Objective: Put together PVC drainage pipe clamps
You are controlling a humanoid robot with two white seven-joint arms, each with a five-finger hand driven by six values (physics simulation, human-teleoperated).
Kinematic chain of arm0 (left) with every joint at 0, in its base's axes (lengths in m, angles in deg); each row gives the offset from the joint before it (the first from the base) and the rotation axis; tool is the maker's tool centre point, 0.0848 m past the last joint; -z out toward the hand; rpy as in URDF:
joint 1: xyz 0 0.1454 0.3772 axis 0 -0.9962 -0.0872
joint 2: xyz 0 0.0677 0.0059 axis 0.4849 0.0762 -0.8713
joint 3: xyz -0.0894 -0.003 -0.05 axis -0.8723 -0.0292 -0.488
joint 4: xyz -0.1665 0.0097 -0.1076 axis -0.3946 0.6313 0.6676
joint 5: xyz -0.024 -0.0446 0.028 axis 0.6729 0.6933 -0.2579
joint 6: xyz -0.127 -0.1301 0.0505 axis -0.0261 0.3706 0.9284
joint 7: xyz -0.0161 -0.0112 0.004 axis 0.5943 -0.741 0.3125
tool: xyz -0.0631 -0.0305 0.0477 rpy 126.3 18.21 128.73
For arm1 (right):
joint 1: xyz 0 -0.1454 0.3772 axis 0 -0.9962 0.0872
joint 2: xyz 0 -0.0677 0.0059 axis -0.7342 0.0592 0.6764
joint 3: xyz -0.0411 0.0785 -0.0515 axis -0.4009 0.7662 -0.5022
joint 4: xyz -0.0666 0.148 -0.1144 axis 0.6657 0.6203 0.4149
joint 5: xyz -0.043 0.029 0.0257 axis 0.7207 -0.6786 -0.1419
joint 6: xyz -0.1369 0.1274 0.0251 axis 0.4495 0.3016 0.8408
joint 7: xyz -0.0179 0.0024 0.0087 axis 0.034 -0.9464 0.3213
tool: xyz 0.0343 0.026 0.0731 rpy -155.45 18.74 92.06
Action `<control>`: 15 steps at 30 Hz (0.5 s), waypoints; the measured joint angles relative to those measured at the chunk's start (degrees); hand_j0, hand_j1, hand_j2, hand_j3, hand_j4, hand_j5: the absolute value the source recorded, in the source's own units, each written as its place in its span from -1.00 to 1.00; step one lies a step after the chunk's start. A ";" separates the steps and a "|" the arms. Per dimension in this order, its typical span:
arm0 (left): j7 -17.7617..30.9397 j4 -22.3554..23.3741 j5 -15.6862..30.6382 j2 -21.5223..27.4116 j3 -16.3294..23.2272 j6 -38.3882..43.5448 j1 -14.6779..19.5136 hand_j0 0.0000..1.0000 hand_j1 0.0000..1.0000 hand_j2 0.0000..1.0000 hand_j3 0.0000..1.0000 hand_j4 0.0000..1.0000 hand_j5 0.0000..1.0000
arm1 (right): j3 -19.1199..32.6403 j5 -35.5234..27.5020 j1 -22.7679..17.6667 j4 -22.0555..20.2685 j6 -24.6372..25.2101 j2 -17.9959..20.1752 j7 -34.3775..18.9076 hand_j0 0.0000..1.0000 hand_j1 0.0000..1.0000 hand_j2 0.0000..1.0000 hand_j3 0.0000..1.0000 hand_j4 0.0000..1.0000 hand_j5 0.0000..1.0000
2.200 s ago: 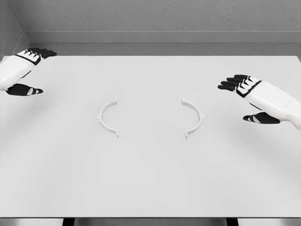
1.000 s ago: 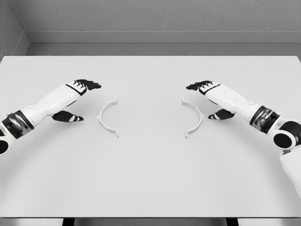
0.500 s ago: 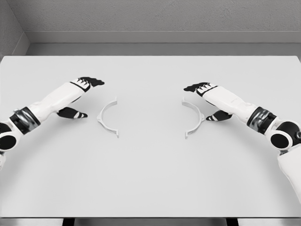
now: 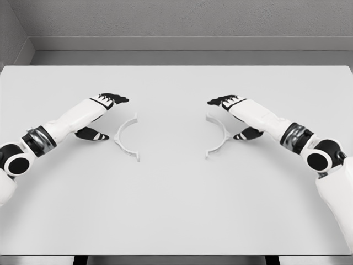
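Observation:
Two white half-ring clamp pieces lie on the white table [image 4: 176,210], their open sides facing each other. The left clamp half [image 4: 118,136] rests just right of my left hand [image 4: 110,118], whose fingers are spread and hold nothing; its thumb lies on the table a little short of the piece. My right hand [image 4: 227,118] reaches over the outer curve of the right clamp half [image 4: 217,148], fingers stretched above its upper end and thumb against its bulge. The fingers are not closed around it.
The table ends at a grey wall at the back, with its front edge near the bottom of the view. Nothing else lies on it. A wide gap of bare surface separates the two clamp halves.
Both hands came in from the table's sides toward the clamp halves. The right clamp half has slid a little to the left with the right hand against it. The left half has not moved.

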 measured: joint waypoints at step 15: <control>0.00 -0.14 -0.02 -1.42 0.01 0.00 0.18 1.00 1.00 1.00 1.00 1.00 1.00 | -1.42 0.12 1.76 2.35 1.16 -1.92 0.04 1.00 1.00 1.00 1.00 1.00 1.00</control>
